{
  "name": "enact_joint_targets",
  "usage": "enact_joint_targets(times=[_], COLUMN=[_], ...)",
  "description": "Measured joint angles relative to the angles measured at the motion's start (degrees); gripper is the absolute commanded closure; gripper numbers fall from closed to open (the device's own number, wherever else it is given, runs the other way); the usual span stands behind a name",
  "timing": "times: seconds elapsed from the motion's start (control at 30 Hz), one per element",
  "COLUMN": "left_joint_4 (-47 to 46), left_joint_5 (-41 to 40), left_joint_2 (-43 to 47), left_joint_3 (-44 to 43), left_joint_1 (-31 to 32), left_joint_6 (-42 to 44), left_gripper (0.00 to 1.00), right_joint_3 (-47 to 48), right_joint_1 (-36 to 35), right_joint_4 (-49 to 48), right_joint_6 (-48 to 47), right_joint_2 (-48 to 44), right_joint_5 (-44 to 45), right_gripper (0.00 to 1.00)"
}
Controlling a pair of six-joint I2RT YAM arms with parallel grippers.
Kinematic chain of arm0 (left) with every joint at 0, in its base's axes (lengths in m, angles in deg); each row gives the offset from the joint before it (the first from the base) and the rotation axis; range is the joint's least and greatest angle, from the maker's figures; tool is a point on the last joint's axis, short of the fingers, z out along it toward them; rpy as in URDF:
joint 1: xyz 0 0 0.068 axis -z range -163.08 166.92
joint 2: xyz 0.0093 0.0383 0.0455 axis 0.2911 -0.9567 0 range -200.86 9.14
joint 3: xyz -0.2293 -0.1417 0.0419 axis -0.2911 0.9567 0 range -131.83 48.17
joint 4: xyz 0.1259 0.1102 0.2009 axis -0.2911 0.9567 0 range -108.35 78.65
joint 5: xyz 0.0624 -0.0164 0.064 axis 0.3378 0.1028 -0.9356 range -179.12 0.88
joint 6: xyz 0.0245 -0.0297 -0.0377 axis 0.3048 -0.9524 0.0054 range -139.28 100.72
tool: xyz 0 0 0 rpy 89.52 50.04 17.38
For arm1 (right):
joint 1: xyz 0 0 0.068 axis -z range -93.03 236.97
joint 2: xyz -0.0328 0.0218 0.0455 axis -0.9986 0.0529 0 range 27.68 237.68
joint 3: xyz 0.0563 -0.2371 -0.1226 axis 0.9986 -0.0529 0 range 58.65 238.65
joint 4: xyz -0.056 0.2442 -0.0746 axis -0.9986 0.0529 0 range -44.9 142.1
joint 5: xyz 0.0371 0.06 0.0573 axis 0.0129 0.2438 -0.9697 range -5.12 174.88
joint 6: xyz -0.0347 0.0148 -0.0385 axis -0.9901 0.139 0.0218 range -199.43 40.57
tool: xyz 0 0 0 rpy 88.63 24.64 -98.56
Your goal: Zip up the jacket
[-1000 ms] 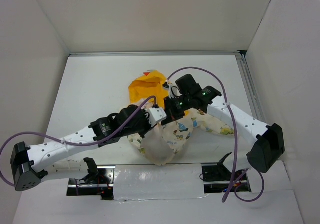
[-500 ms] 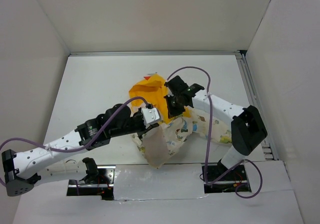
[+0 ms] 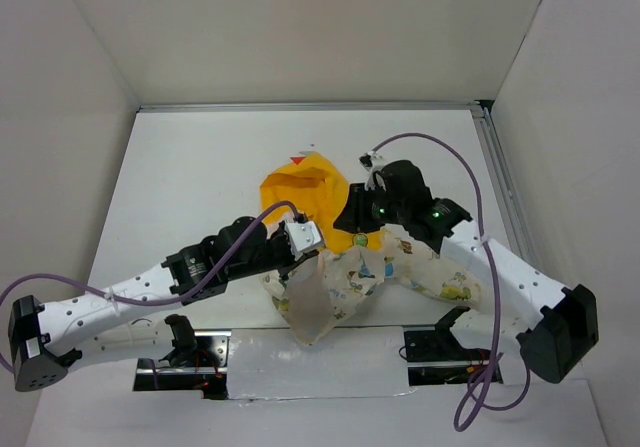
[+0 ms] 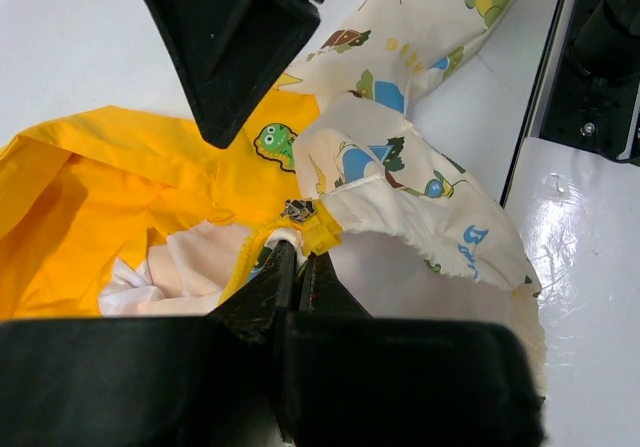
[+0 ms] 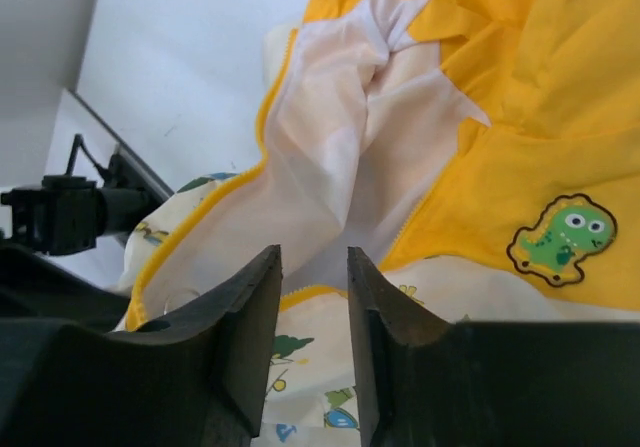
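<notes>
The jacket (image 3: 365, 267) lies crumpled mid-table, its cream animal print towards me and its yellow hood (image 3: 300, 185) behind. My left gripper (image 3: 318, 254) is shut on the jacket's (image 4: 420, 202) lower front edge, right beside the yellow zip end (image 4: 322, 233) and a small metal slider (image 4: 297, 210). My right gripper (image 3: 356, 219) hovers just over the yellow lining by the dinosaur patch (image 5: 556, 235). Its jaws stand open with nothing between them. Below them run the jacket's (image 5: 330, 167) white inner fabric and a yellow zip edge (image 5: 300, 295). The right gripper (image 4: 225, 42) also shows in the left wrist view.
A metal rail (image 3: 500, 182) runs along the table's right side. White walls (image 3: 90, 87) enclose the table on three sides. A shiny white strip (image 3: 320, 352) and both arm mounts line the near edge.
My right gripper has opened and let go of the jacket, shifting slightly right as its arm swung outward. My left gripper stays shut on the front edge, raised a little.
</notes>
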Motion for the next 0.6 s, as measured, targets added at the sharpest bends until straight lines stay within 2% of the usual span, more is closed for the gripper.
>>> enact_joint_targets(times=[0.07,0.17,0.3,0.6], left_joint_4=[-1.05,-1.70,-2.14,-6.67], left_joint_5=[0.04,0.22,0.52,0.87], left_joint_2=[0.20,0.31,0.28,0.28], left_joint_3=[1.09,2.08,2.27,2.29], left_joint_1=[0.00,-0.02,-0.02,0.00], left_joint_6=[-0.02,-0.02,0.22,4.07], left_gripper=[1.00,1.00,1.00,1.00], right_joint_3=[-4.02,-8.63,-10.49,-9.79], right_joint_1=[1.88,5.16,7.54,8.98], right_joint_4=[-3.61,-8.00,-13.62,-23.63], right_joint_6=[1.95,4.92,8.15,12.61], right_joint_2=[-2.23,-2.89,-0.31,6.60], right_joint_5=[-4.07,-12.22,-24.83,-41.70], right_gripper=[0.50,0.43,0.40,0.37])
